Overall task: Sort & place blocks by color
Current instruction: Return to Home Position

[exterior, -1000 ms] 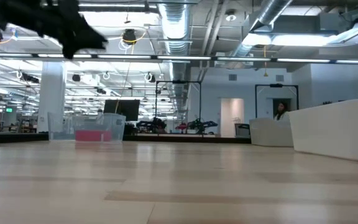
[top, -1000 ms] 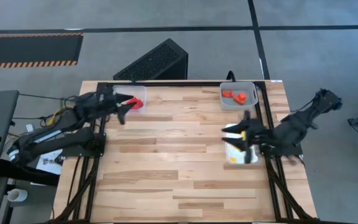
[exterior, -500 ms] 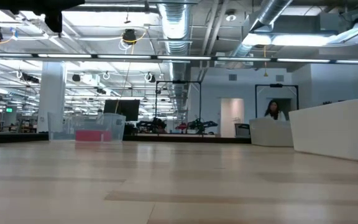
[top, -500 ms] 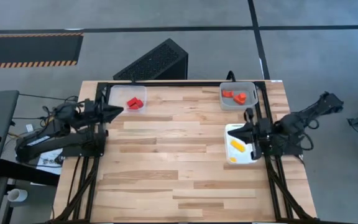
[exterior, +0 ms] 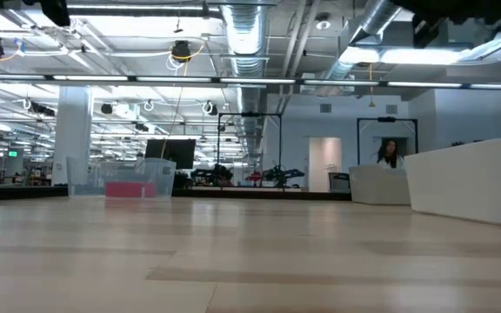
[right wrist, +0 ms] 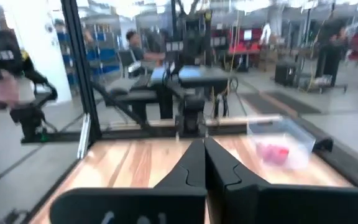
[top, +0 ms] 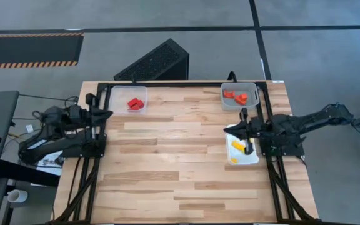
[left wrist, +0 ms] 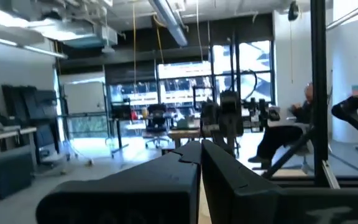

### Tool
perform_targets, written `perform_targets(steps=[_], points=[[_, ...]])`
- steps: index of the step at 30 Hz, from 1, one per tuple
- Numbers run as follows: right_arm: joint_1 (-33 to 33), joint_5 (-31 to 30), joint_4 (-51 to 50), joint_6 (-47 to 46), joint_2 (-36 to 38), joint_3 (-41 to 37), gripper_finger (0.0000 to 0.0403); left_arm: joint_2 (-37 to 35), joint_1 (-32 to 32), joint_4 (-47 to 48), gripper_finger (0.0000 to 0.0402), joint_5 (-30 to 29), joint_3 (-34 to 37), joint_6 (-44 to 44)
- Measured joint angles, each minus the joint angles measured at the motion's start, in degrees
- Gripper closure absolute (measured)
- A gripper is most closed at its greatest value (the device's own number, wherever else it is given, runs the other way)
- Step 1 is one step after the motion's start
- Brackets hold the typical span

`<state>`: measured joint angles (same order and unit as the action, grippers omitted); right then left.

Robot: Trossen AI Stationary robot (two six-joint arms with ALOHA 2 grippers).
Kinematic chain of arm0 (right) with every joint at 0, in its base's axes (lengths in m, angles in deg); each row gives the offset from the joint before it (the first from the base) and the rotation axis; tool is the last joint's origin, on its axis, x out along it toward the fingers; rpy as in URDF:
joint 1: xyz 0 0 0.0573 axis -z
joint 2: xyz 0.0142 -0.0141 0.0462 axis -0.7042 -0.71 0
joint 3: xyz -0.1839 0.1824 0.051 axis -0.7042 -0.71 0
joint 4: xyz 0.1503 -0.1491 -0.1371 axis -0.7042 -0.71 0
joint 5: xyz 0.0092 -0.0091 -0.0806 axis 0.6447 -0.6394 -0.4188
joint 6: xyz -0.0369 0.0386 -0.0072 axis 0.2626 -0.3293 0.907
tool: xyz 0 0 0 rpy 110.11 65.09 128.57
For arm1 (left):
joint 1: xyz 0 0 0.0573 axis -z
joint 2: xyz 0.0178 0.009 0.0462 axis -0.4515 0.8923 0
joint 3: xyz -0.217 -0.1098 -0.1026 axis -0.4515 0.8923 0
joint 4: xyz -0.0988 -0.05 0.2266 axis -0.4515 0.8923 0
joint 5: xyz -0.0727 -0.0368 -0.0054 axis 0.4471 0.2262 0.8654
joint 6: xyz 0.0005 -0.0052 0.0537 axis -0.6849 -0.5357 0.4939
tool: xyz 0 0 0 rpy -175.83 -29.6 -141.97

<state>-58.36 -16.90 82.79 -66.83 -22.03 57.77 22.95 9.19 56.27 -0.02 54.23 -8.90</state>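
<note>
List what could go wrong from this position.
1. The right gripper hangs above the white tray; a low swing could clip its rim and scatter the yellow blocks.
2. The left gripper hangs high near the clear tray at a corner of the table; a low sideways move could shove it, with its red blocks, toward the edge.

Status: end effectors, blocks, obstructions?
Shut: left end effector at table edge, right end effector over white tray. Sorted: red blocks, orange blocks, yellow blocks, separate trays. No obstructions.
</note>
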Motion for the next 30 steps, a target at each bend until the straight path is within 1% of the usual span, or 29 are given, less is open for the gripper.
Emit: perform_targets(steps=[3, 6, 8, 10, 14, 17, 18, 21, 25, 27, 30], points=[[-0.66, -2.24, -3.76, 1.74, 5.43, -0.04, 0.0397, 0.04, 0.0, 3.74, 0.0401, 0.3, -0.08, -1.14], [-0.46, -4.95, -7.93, 2.85, 10.04, -0.06, 0.0399, 0.67, 0.0, 2.5, 0.0401, 0.51, 0.75, -1.32], [-0.03, -5.55, -10.97, 3.06, 12.91, -0.06, 0.0399, 0.58, 0.0, 2.02, 0.0401, 0.46, 2.52, -1.3], [0.26, -5.55, -13.3, 3.05, 15.48, -0.06, 0.0399, 0.02, -0.02, -0.86, 0.0401, 0.71, 4.16, -0.76], [0.96, -5.63, -17.73, 3.45, 20.0, -0.06, 0.0399, 0.01, -0.02, -4.58, 0.0401, 4.31, 6.24, 0.8], [1.73, -5.54, -20.93, 3.46, 22.84, -0.06, 0.0399, 0.02, -0.02, -8.8, 0.0401, 5.4, 8.21, 1.04], [1.84, -5.56, -21.41, 3.46, 23.53, -0.06, 0.0399, -0.04, -0.02, -10.18, 0.0401, 5.55, 8.83, 1.09], [2.05, -5.54, -22.05, 3.51, 24.69, -0.06, 0.0399, 0.04, -0.02, -10.5, 0.0401, 5.57, 10.82, 1.0], [2.18, -5.64, -22.59, 5.35, 24.58, -0.06, 0.0399, 0.04, -0.02, -15.73, 0.0401, 6.51, 14.6, -0.81], [2.18, -6.72, -22.9, 6.39, 24.71, -0.06, 0.0399, 0.04, -0.02, -17.91, 0.0401, 6.88, 16.34, -1.19], [2.26, -6.96, -24.94, 6.67, 26.33, -0.06, 0.0399, 0.11, -0.02, -20.05, 0.0401, 6.95, 17.75, -1.88]])
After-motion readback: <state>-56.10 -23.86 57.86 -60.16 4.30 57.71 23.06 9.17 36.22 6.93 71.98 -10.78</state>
